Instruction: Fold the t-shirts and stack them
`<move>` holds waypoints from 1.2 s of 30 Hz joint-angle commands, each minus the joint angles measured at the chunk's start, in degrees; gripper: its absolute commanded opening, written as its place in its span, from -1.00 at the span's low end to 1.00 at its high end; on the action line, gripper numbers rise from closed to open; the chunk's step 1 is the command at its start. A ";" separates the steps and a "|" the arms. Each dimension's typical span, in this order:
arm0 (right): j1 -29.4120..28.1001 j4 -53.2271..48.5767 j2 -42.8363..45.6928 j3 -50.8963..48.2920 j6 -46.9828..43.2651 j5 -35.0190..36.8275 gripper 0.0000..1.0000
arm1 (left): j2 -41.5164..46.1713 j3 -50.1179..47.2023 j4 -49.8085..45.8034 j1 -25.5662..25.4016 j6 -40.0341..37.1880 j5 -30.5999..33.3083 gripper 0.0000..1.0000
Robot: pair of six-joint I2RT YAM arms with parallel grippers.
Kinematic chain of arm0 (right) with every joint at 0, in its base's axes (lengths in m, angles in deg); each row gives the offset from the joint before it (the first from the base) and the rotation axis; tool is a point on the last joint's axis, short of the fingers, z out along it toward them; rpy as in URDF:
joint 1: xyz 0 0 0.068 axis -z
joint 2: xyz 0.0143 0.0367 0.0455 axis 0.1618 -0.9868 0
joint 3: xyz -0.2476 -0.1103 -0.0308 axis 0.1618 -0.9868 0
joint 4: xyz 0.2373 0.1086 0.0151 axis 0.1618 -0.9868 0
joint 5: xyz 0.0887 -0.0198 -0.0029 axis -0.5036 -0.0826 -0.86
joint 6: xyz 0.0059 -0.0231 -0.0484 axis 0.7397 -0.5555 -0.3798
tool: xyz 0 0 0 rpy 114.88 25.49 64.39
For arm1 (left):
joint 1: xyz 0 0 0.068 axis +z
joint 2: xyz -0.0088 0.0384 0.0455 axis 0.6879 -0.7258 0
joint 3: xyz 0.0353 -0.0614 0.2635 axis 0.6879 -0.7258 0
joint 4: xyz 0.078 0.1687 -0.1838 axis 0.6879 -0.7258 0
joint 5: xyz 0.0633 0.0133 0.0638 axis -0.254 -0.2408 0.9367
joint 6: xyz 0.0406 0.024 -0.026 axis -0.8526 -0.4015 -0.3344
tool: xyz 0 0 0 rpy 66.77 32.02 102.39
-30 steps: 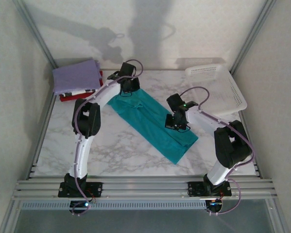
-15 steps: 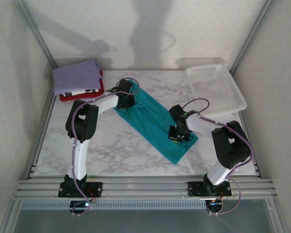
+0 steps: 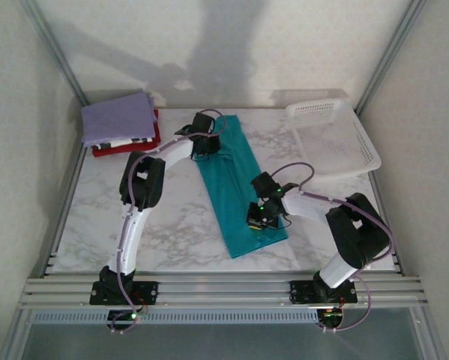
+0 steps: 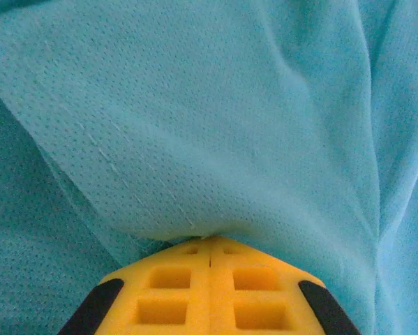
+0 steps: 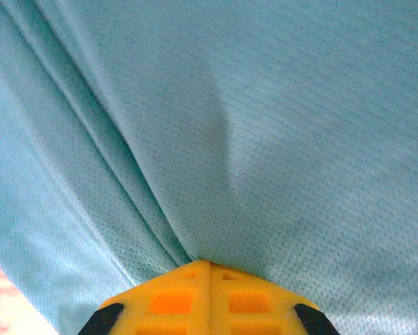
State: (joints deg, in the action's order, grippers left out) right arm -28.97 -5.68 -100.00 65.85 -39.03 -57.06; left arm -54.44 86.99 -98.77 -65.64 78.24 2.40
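A teal t-shirt (image 3: 235, 187), folded into a long strip, lies on the marble table running from the back centre toward the front. My left gripper (image 3: 207, 147) is at the strip's far left edge, its yellow fingers (image 4: 210, 286) pressed together on a pinch of teal cloth (image 4: 215, 125). My right gripper (image 3: 258, 219) is at the strip's near right edge, shut on a fold of the teal fabric (image 5: 264, 139). A stack of folded t-shirts stands at the back left: lavender (image 3: 118, 118) on top, black-and-white patterned (image 3: 130, 141) under it, red (image 3: 112, 150) at the bottom.
A white perforated basket (image 3: 336, 139) sits at the back right, tilted against the frame post. Bare marble table (image 3: 172, 225) lies left of the strip and near the front edge. Metal frame rails (image 3: 209, 289) border the table's near side.
Both grippers, still shut on the teal shirt, have swung it from a diagonal lie to a near-straight back-to-front line; the left went back and right, the right came forward and left.
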 commanded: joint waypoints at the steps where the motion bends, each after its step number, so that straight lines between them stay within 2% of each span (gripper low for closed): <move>1: -3.64 -2.22 -2.58 4.39 3.70 -0.10 -0.97 | -2.36 6.39 -6.16 -0.68 -2.73 -1.47 -0.92; 2: -4.10 -2.66 -1.83 5.55 4.04 0.95 -0.91 | -1.58 6.93 -6.63 -0.60 -3.01 -0.87 -0.84; 5: -4.18 -4.69 1.62 7.31 4.45 4.20 -0.75 | 2.25 5.19 -6.97 -0.53 -3.62 0.99 -0.79; 7: -4.25 -7.11 4.10 7.89 3.73 6.26 -0.65 | 5.78 1.98 -6.47 -0.59 -3.80 1.66 -0.62; 9: -4.24 -10.61 6.57 8.43 2.13 8.11 -0.58 | 10.55 -3.20 -4.99 -0.80 -3.66 2.06 -0.48; 12: -3.55 -15.60 9.72 8.24 -0.59 10.90 -0.43 | 19.72 -14.01 -1.99 -1.67 -3.05 2.32 -0.39; 14: -2.11 -17.19 11.61 6.96 -2.20 12.03 -0.45 | 24.13 -20.02 -1.40 -2.38 -2.12 2.76 -0.38; 16: -0.17 -16.14 12.76 4.81 -3.31 10.93 -0.52 | 27.12 -25.24 0.32 -3.14 -0.35 1.46 -0.45; 20: 1.29 -12.09 10.94 2.60 -3.51 5.78 -0.85 | 29.46 -32.14 3.37 -5.02 2.23 1.49 -1.00; 25: 0.93 -6.23 5.80 0.08 -0.93 1.33 -1.00 | 29.61 -36.54 5.76 -6.89 3.91 1.87 -1.00; 30: -0.06 -2.67 2.63 -1.43 0.67 -1.82 -1.00 | 32.92 -38.95 4.97 -7.01 3.83 2.77 -1.00; 36: -3.35 -2.04 -2.88 1.51 0.83 -3.71 -1.00 | 37.62 -40.49 0.43 -7.01 2.34 3.41 -1.00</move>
State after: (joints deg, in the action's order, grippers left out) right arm -30.02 -8.83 -99.98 65.87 -39.49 -58.79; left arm -21.81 47.82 -95.71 -72.64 81.19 4.13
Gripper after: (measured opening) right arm 0.058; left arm 0.037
